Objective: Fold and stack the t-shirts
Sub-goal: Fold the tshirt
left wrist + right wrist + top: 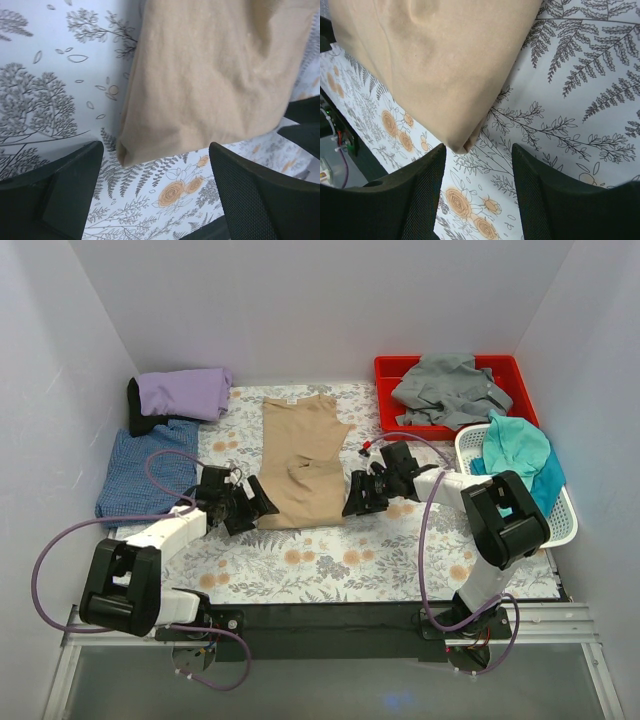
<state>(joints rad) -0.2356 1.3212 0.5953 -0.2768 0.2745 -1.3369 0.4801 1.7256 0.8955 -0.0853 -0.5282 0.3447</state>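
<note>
My left end effector (250,506) is spread, empty, just off the near left corner of the tan t-shirt (303,465), which lies on the bench (400,560). My right end effector (357,497) is spread, empty, at its near right corner. To its left lie the lavender t-shirt (185,392) and blue t-shirt (145,465); to its right, the grey t-shirt (450,390) and teal t-shirt (515,450).

A tablecloth (330,560) printed with grey ferns and orange flowers covers the table inside white walls (320,300); a red bin (388,375) sits at the far right; a white slotted basket (563,522) stands just nearer, along the right edge; a small black item (137,408) lies far left.
</note>
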